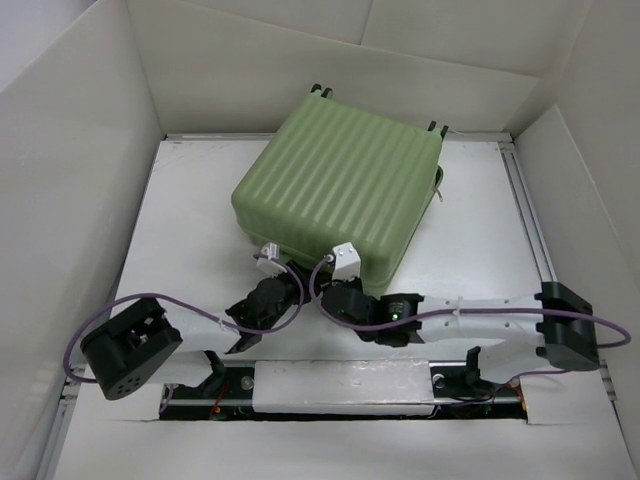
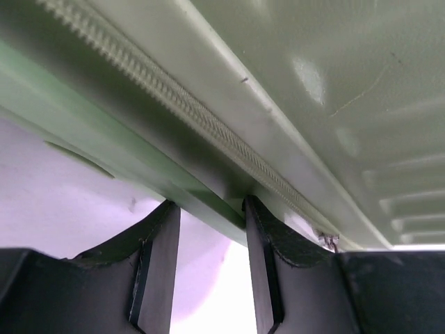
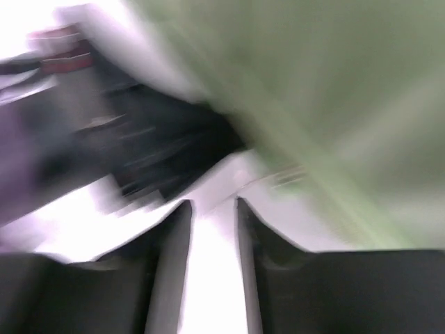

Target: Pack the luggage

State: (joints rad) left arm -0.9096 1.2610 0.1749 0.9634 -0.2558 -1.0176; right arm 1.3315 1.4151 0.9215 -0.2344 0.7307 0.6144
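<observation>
Left fingers [image 2: 156, 264] are sitting slightly parted, gripping the rim, tips at the zipper [image 2: 208, 132] of the pale green ribbed hard-shell suitcase [image 1: 345, 175]; right fingers [image 3: 170, 271] are hovering parted too, empty.

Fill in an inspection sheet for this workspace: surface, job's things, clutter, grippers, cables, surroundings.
Surface: white table, the luggage lying on it.
Job's things: luggage, pale green, lid down, lying flat, wheels at the far edge.
Clutter: nothing seen.
Grippers: left gripper closed on the luggage's rim, tips at the zip seam; right gripper open, by the luggage's near edge, view blurred.
Cables: purple cables loop out from both arms.
Surroundings: white walls on three sides.
</observation>
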